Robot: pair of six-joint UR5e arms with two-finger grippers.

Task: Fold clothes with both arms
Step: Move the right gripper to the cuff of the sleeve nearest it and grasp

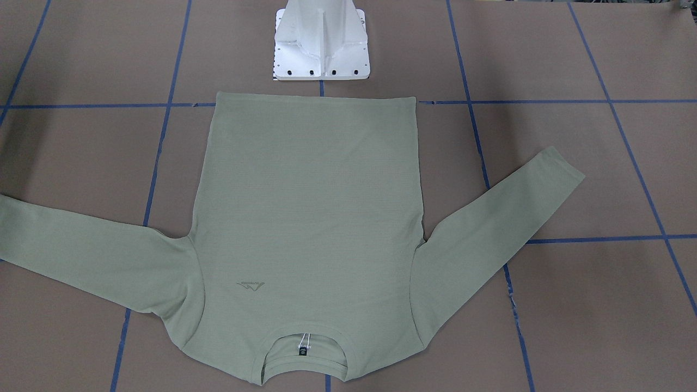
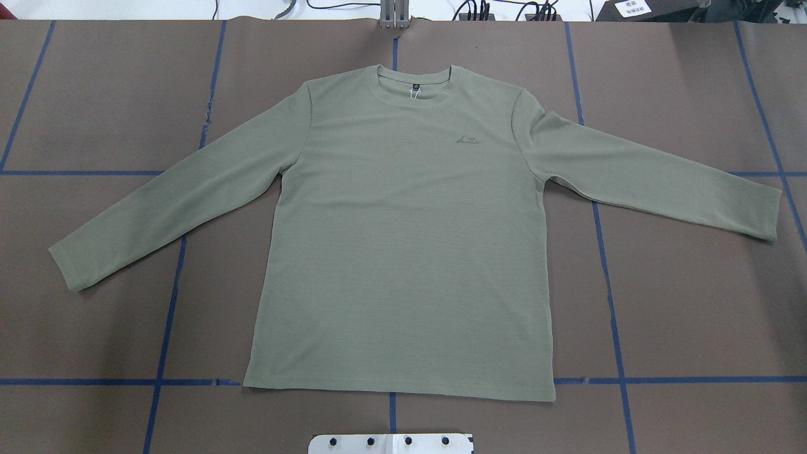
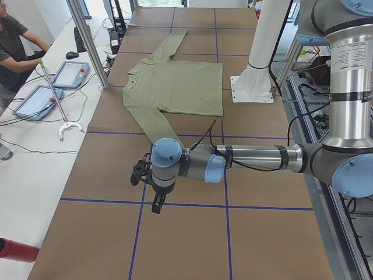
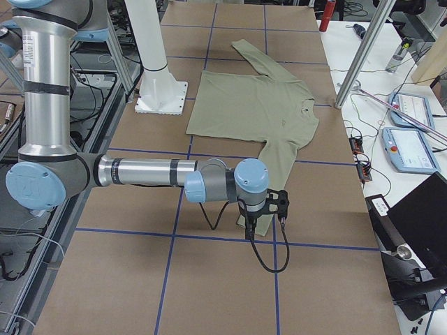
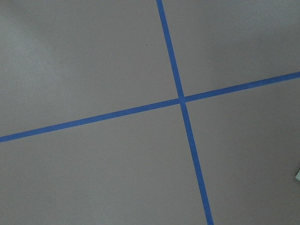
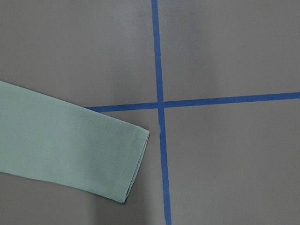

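Observation:
The clothes are one pale sage-green long-sleeved shirt (image 2: 410, 252) lying flat and face up on the brown table, both sleeves spread outward and its hem toward the robot base. It also shows as the shirt (image 1: 310, 218), the shirt (image 3: 175, 87) and the shirt (image 4: 258, 105). My left gripper (image 3: 156, 207) points down over bare table, beyond the near sleeve's cuff. Likewise, my right gripper (image 4: 250, 234) points down just past the other sleeve's end. That sleeve's cuff (image 6: 131, 164) fills the lower left of the right wrist view. Whether either gripper is open or shut, I cannot tell.
The white pedestal base (image 1: 321, 49) stands just behind the shirt's hem. Blue tape lines (image 5: 182, 99) grid the brown table. A person (image 3: 14, 46) sits at a side bench with two teach pendants (image 3: 69, 74). A red cylinder (image 3: 17, 251) lies on that bench.

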